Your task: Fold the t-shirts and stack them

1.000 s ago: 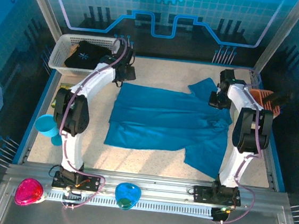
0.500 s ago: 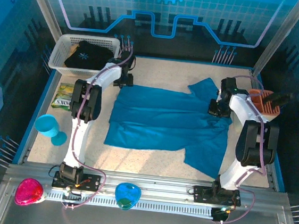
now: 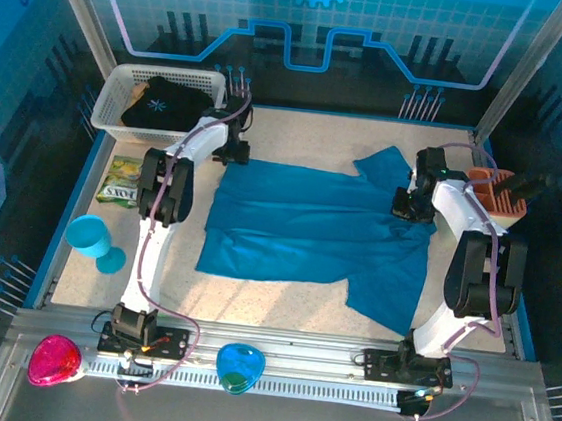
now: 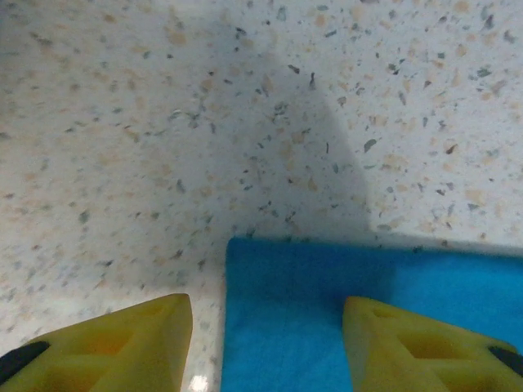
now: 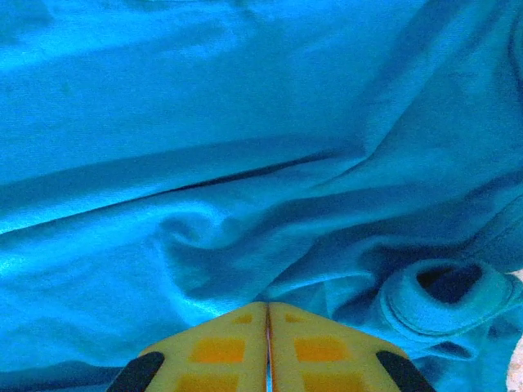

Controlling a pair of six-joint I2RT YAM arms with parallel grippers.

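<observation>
The teal t-shirt (image 3: pixel 309 229) lies spread flat on the speckled table, one sleeve (image 3: pixel 384 166) pointing to the far side. My left gripper (image 3: pixel 230 153) is at its far-left corner. In the left wrist view that gripper (image 4: pixel 265 347) is open, its yellow fingers (image 4: pixel 110 343) straddling the shirt's corner (image 4: pixel 327 302) just above the table. My right gripper (image 3: pixel 407 202) is above the shirt's right side near the collar. Its jaws (image 5: pixel 268 314) are shut, with puckered teal cloth (image 5: pixel 204 237) below the tips. The black t-shirt (image 3: pixel 162 102) sits bunched in the white basket (image 3: pixel 124 78).
A light-blue cup (image 3: pixel 92 239) and a snack packet (image 3: pixel 121 182) lie at the left edge. An orange rack (image 3: pixel 499 193) stands by the right wall. A pink object (image 3: pixel 54 360) and a blue one (image 3: pixel 240 365) sit on the front rail.
My left arm has stretched out farther, uncovering the snack packet, and its gripper has settled over the shirt's far-left corner with the jaws narrowing. The right gripper shifted slightly.
</observation>
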